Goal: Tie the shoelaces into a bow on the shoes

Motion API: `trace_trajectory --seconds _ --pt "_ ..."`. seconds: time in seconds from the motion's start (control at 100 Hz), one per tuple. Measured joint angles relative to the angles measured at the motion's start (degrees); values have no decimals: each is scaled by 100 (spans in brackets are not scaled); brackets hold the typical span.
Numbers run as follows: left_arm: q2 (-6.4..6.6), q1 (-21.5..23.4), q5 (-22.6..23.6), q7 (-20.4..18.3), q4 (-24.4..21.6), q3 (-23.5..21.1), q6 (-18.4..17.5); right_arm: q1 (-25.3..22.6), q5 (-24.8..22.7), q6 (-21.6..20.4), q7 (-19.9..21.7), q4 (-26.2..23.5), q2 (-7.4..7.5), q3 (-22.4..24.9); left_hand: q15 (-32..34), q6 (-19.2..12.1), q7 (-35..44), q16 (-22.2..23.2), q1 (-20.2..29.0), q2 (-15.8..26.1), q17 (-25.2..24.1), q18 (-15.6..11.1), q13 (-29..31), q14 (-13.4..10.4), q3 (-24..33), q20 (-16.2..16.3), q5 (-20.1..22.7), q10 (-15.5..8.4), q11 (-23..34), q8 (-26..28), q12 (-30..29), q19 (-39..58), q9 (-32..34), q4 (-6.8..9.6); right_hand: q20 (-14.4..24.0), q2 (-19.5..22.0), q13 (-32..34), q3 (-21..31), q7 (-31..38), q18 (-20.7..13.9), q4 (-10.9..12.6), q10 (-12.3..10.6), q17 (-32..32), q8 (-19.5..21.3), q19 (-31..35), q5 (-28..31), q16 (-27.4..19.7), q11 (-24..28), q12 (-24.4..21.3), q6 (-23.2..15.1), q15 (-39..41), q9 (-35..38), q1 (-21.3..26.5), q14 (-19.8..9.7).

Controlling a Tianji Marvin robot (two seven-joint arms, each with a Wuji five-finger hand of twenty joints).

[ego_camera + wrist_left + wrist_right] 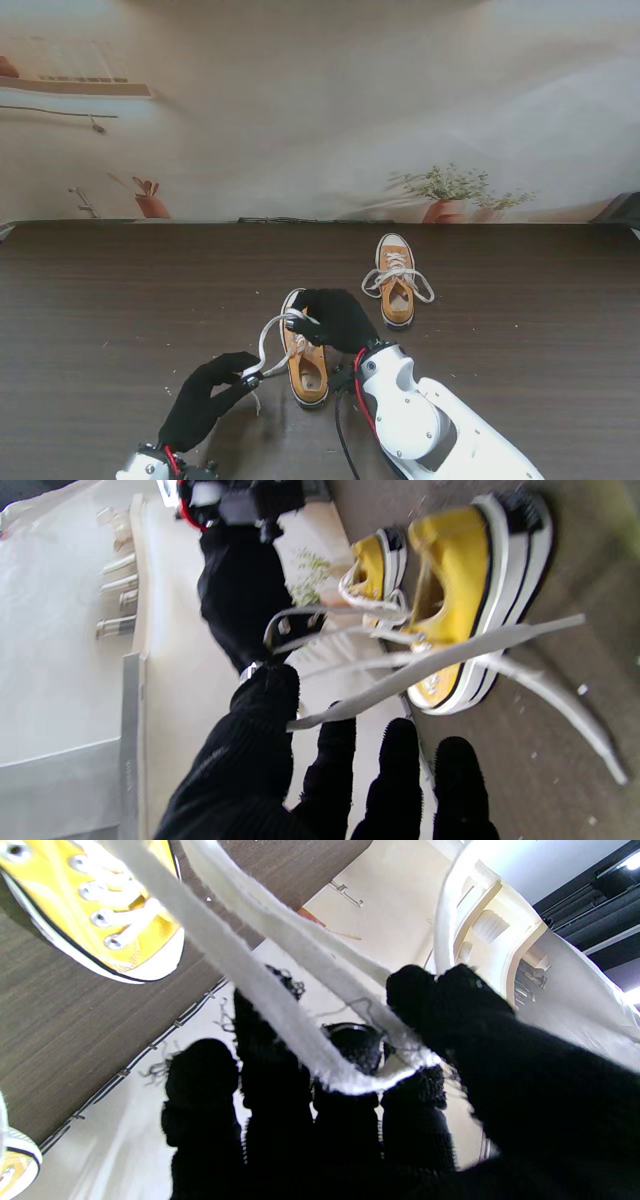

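Shoelaces (pixel 272 338) on the nearer shoe (pixel 305 355) are under work; that shoe stands near the middle of the table (pixel 100 320), close to the edge nearest us. A second shoe (pixel 397 282) stands farther off and to the right, well apart, its laces lying loose in loops with no finished bow that we can confirm.

Our left hand (pixel 205 400) pinches one lace end between thumb and forefinger, as the left wrist view shows (pixel 300 720), and draws it out to the left of the shoe. Our right hand (pixel 335 318) sits over the laced front of the nearer shoe; the right wrist view shows a fold of lace (pixel 350 1075) caught between the thumb and the fingers (pixel 280 1065), so this hand grips a loop.

We judge the step in hand to be forming the bow: one loop held, the free end pulled out to the side. Whether a first knot already lies underneath we cannot tell; the right hand hides it.

The next move calls for opening the left hand to let go of the lace, while the right keeps its hold. Loss of tension at the right hand's pinch would let the loop collapse.
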Motion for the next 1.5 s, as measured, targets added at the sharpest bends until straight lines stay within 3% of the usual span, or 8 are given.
trace_trajectory --seconds 0.45,0.57,0.65,0.78,1.09,1.38,1.43,1.5 --pt "177 -481 357 -930 190 596 1245 -131 5 -64 -12 -141 4 145 -62 139 -71 0 55 2 12 1 4 50 -8 0 5 9 -20 5 0 -12 14 1 0 1 0 0 0 0 0 0 -1 -55 -2 0 0 -4 -61 0 -11 -1 2 46" --pt "189 -511 485 -828 216 646 1252 -153 26 -109 -19 -151 5 159 -519 139 -1879 -40 -759 119 -268 -22 -387 27 -130 0 -513 63 -455 -704 -154 -454 -718 4 -1 1 0 0 0 0 -1 0 -1 -56 -2 0 0 -5 -63 0 -13 -1 2 46" --pt "179 -503 1003 -737 233 586 1247 -169 36 -136 -31 -152 5 166 -827 136 -2826 -86 -1241 168 -410 -30 -630 -78 -136 0 -1064 63 -758 -1117 -253 -791 -1207 4 -1 1 0 0 0 0 -1 0 -1 -56 -2 0 0 -5 -63 0 -13 -1 2 46" --pt "148 -473 1383 -304 298 467 1213 -200 53 -180 -53 -153 5 176 -933 133 -3126 -89 -1402 172 -481 -34 -820 -140 -136 57 -1404 63 -905 -1274 -283 -1045 -1519 13 -1 1 0 0 0 0 -1 0 -1 -57 -2 0 0 -6 -63 0 -13 -1 2 46" --pt "-13 -428 1234 550 474 290 753 -249 512 -327 11 -171 -4 172 -932 133 -2943 -89 -1401 158 -427 -34 -794 -141 -135 195 -1232 63 -830 -1274 -283 -1109 -1314 62 -3 8 -89 0 0 5 -1 0 -130 -57 -73 -1 0 -68 -65 0 -78 -12 2 47" --pt "-123 -400 1244 828 580 208 151 -280 505 -334 0 -218 -19 173 -810 133 -2658 -89 -1401 142 -399 -34 -717 -130 -16 213 -934 63 -721 -1274 -283 -1213 -1133 62 -10 8 -94 -1 0 6 -1 0 -147 -57 -132 -1 -1 -146 -136 0 -148 -13 2 49" --pt "-130 -387 1231 740 617 143 -158 -279 507 -341 -5 -218 -22 173 -810 133 -2574 -89 -1401 140 -402 -34 -719 -129 108 213 -804 63 -716 -1258 -283 -1409 -1103 62 -10 9 -94 -1 0 5 -1 0 -147 -57 -133 -1 -2 -147 -137 0 -149 -13 2 49" --pt "-109 -318 959 -147 609 -124 -633 -275 508 -351 -9 -218 -24 168 -864 127 -2449 -89 -1428 139 -403 -34 -719 -148 109 213 -601 63 -696 -1184 -283 -1496 -1019 62 -11 9 -94 -1 0 5 -1 0 -148 -57 -134 -1 -2 -148 -138 0 -150 -13 2 49"
